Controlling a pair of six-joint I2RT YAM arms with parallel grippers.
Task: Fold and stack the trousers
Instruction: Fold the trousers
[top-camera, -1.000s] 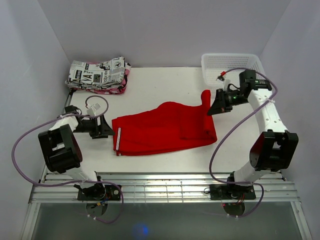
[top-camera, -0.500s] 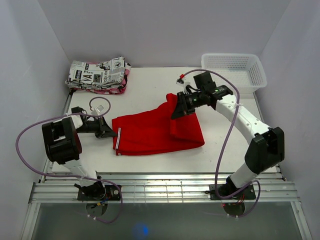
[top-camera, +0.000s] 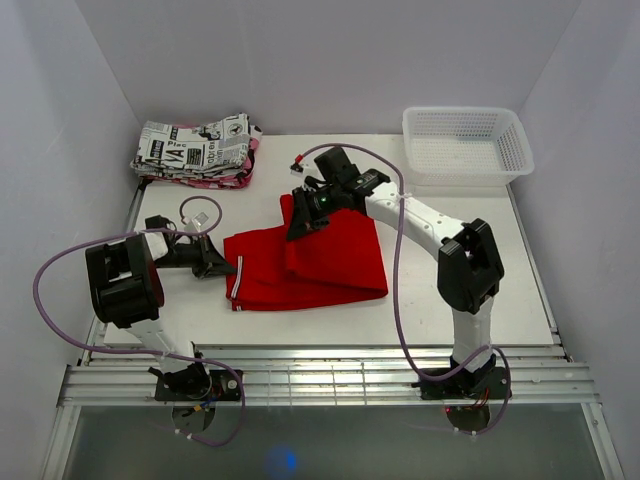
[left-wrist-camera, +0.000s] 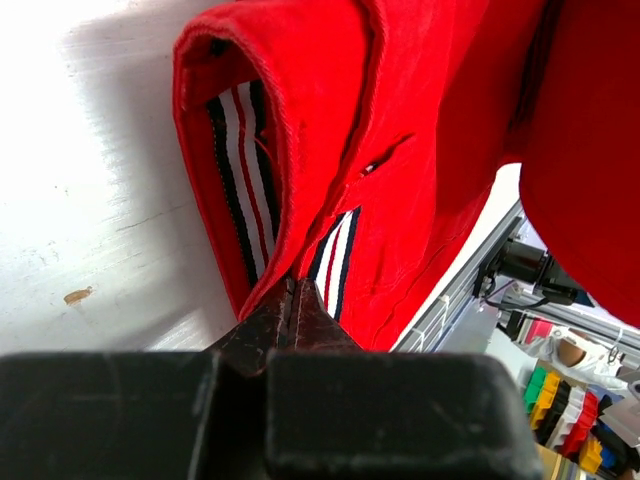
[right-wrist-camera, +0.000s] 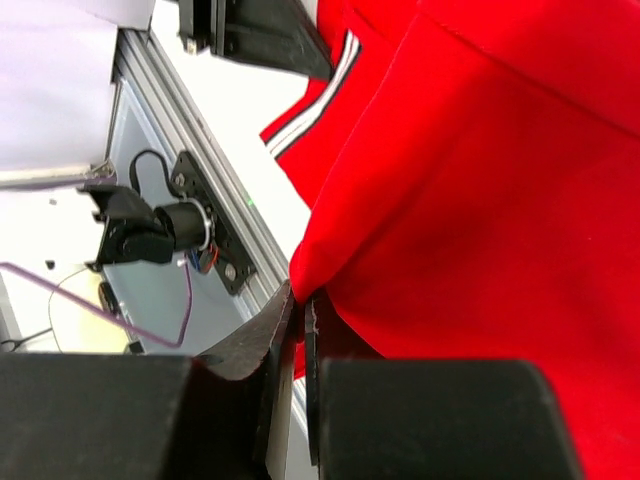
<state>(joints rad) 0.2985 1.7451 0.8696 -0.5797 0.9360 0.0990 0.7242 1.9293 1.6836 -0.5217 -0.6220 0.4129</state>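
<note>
A white table (top-camera: 470, 290) sits between pale walls, with a metal rail (top-camera: 330, 385) along its near edge. In the far left corner lies a folded garment (top-camera: 195, 148) printed like newspaper, well apart from everything else. Nearer than it, the left gripper (top-camera: 222, 267) lies low on the table, pointing right. Its fingers are pressed together on the waistband (left-wrist-camera: 235, 190) of the trousers (top-camera: 335, 270), at the edge where the black, white and red striped lining shows. The trousers lie in the middle of the table with the waist end to the left. They are bright red and already doubled over, so the legs cover part of the lower layer. Over their far left part, the right gripper (top-camera: 298, 225) reaches in from the right. Its fingers are closed on a corner of the red leg fabric, which is lifted off the layers beneath. In the far right corner stands a white basket (top-camera: 465, 150), apart from the trousers.
</note>
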